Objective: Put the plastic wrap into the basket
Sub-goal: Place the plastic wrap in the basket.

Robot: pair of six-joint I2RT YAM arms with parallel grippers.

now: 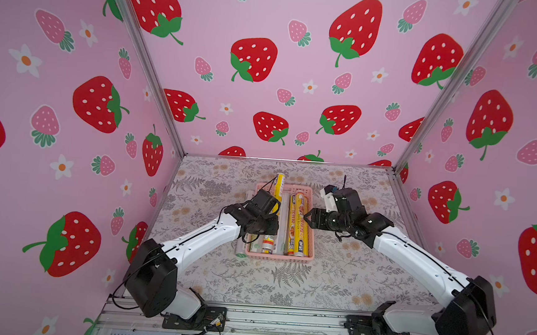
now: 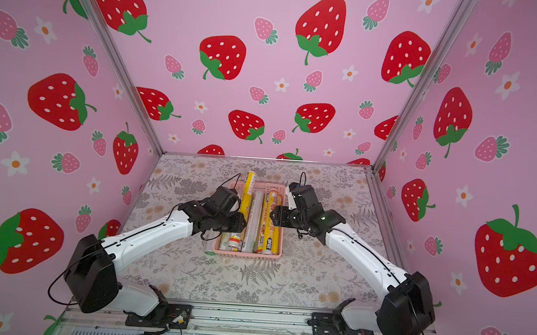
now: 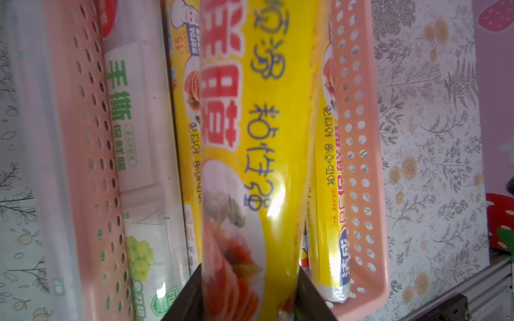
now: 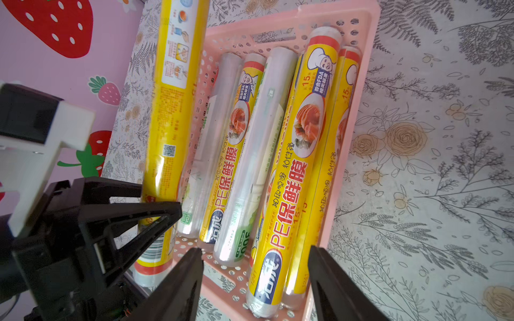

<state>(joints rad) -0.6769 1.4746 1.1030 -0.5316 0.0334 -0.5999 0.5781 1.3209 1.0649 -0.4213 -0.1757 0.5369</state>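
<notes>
The left gripper (image 3: 250, 269) is clamped on one long yellow plastic-wrap roll with red print (image 1: 278, 188), gripping it toward its near end. In the right wrist view its black fingers (image 4: 139, 208) bear on the roll's sides. The held roll is tilted above the left side of the shallow rectangular pink perforated plastic basket (image 1: 278, 257). Its far end projects past the far rim.

The right gripper (image 4: 254, 248) is empty, with its jaws parted. It hovers above the basket's right half, over the yellow rolls (image 4: 294, 172) that lie lengthwise inside alongside clear rolls (image 4: 256, 155).

One white roll with green print (image 2: 210, 252) lies on the floral table cover (image 1: 350, 277), just beside the basket's left wall. It possibly touches the wall, but contact is not clearly visible.
</notes>
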